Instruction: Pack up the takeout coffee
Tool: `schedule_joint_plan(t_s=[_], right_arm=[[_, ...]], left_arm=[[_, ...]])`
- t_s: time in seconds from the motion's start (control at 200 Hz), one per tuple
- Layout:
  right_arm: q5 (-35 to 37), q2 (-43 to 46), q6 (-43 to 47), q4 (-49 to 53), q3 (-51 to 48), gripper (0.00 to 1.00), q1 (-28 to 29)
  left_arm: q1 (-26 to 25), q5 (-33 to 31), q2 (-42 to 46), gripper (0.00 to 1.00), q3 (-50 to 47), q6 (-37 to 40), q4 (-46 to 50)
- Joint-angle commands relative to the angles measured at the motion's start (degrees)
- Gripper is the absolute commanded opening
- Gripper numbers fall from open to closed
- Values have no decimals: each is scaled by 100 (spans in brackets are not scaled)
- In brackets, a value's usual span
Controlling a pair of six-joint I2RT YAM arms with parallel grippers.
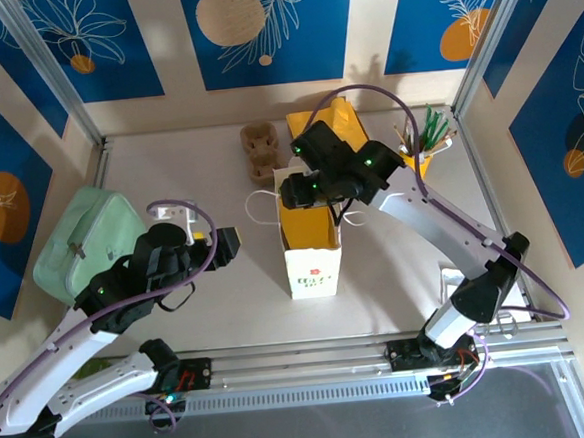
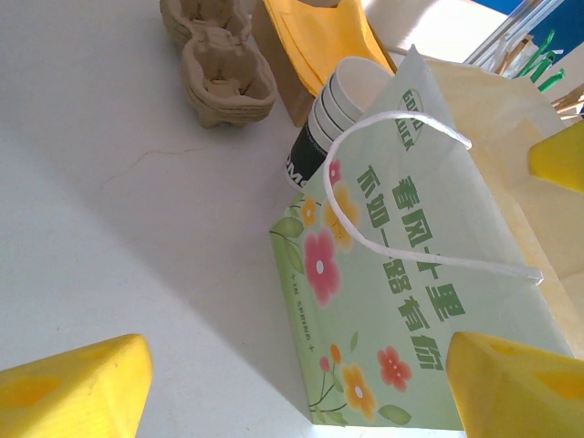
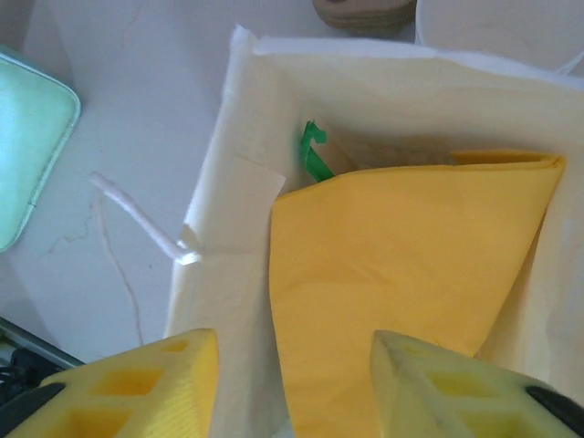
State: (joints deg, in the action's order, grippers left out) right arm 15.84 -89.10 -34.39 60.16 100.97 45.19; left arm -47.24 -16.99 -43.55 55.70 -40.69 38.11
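Observation:
A paper bag (image 1: 312,268) printed with flowers stands open at the table's middle. The takeout coffee is out of view. My right gripper (image 1: 295,191) hovers over the bag's mouth; in its wrist view its jaws (image 3: 297,392) stand apart with nothing between them. Below them a folded yellow napkin (image 3: 392,265) and a green stick (image 3: 313,151) lie inside the bag (image 3: 237,182). My left gripper (image 1: 224,244) is open, left of the bag and apart from it. Its wrist view faces the bag's flowered side (image 2: 411,301), its fingers (image 2: 73,388) spread wide.
A stack of lidless black-and-white cups (image 2: 342,105) stands behind the bag. Cardboard cup carriers (image 1: 259,151) and a pile of yellow napkins (image 1: 330,116) lie at the back. A holder of stirrers (image 1: 422,140) is at back right, a mint pouch (image 1: 88,238) at left.

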Motion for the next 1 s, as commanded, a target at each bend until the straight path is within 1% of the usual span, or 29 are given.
schedule_joint_plan(t_s=[0.0,0.105,0.215,0.325,0.44,0.53,0.595,0.71,0.93,0.995], right_arm=[[-76,564,169,-390,-173,57,-39],[-126,853,197,-693,-408,60,-197],[-219,998,258,-783,-451,63,-453],[-152,1065,412,-768,-361,72,-722],[-185,1140,647,-871,-356,79,-1126],[-149,1126,790,-963,-352,79,-1441],[-17,1025,835,-917,-257,79,-1696],[292,753,915,-739,39,79,-1947],[611,-76,1087,-777,662,80,-2378],[708,-359,1083,-827,824,80,-2488]], left_arm=[[75,-80,49,84,-25,-42,-85],[72,-76,52,84,-24,-36,-84],[67,-89,56,84,-23,-18,-86],[74,-99,29,84,0,8,-93],[70,-142,-13,84,44,57,-100],[75,-188,-58,84,72,91,-102],[75,-207,-108,84,102,116,-103],[75,-135,-222,85,224,208,-102],[72,-292,-398,85,379,396,-118],[69,-244,-454,84,397,408,-225]])
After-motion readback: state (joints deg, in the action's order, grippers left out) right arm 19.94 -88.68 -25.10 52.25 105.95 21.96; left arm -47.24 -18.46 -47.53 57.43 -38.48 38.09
